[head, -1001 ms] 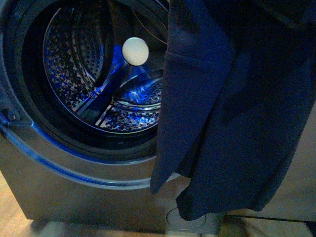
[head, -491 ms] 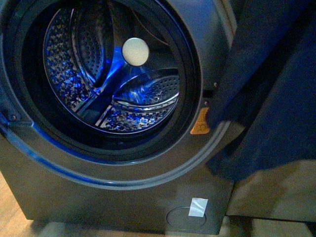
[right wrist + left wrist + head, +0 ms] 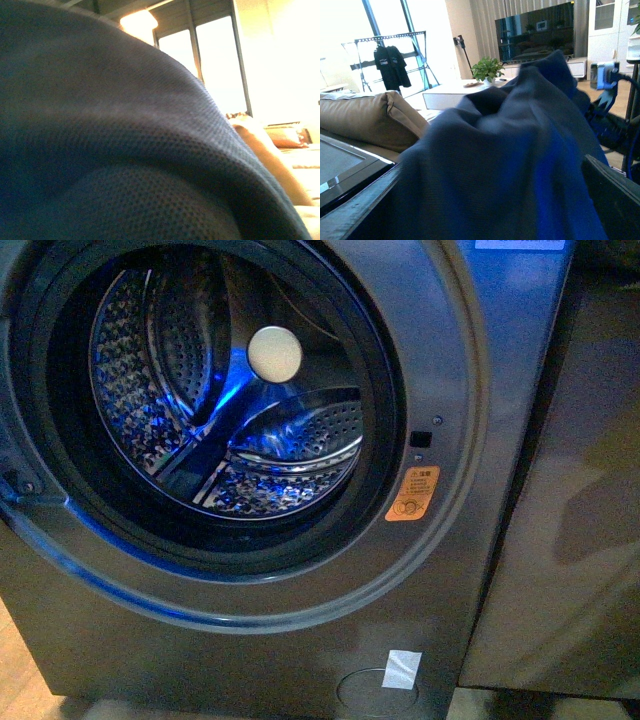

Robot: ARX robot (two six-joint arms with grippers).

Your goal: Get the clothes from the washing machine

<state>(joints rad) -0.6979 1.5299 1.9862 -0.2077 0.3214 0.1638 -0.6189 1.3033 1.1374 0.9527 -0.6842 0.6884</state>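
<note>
Front view: the washing machine [image 3: 470,390] is shown with its mouth at the left of the frame, only a small white ball [image 3: 274,353] seen in the drum [image 3: 180,370]; no garment or arm is seen. Left wrist view: the clothes [image 3: 510,165] are heaped across centre and bottom, so the left gripper's opening cannot be told. Right wrist view: navy fabric is spread over nearly everything, the right gripper hidden, its hold unknowable; the bundle is judged held clear of the machine for carrying away.
</note>
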